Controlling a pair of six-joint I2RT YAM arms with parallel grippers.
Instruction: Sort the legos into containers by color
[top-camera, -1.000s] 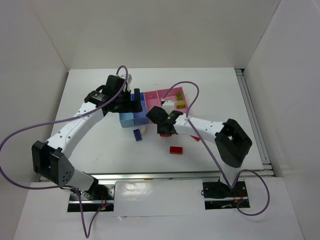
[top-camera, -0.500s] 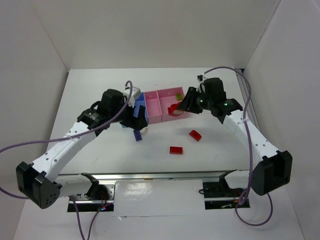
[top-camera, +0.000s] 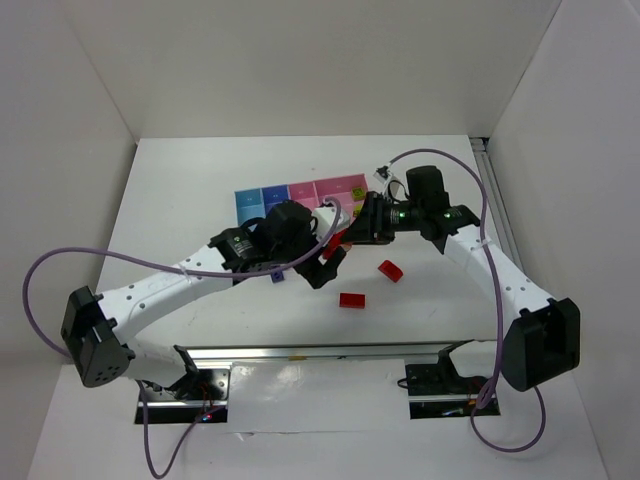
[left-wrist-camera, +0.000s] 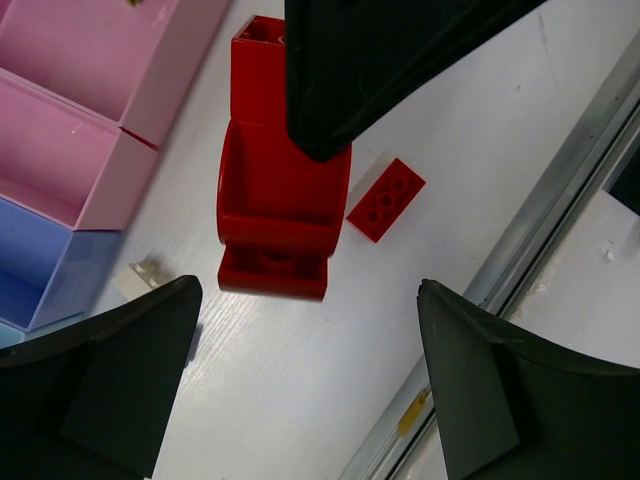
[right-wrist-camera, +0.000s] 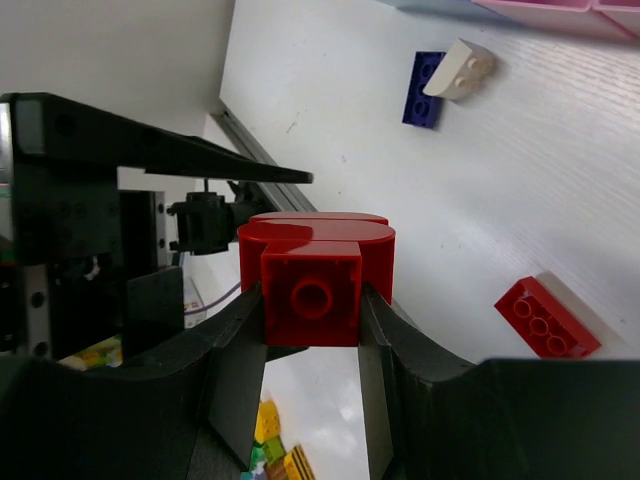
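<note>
We see a white bench (top-camera: 180, 200) boxed in by three plain white walls: a back wall (top-camera: 320, 60), a left wall (top-camera: 60, 150) and a right wall (top-camera: 580, 120), the side ones slanting outward towards us. A silver metal rail (top-camera: 300, 352) runs along the bench's near edge, and a second rail (top-camera: 508, 250) runs along its right edge. Below the near rail lies a white board (top-camera: 320, 395). The light is soft and even, with only faint shadows. In the wrist views we make out a fine grain on the bench top.
</note>
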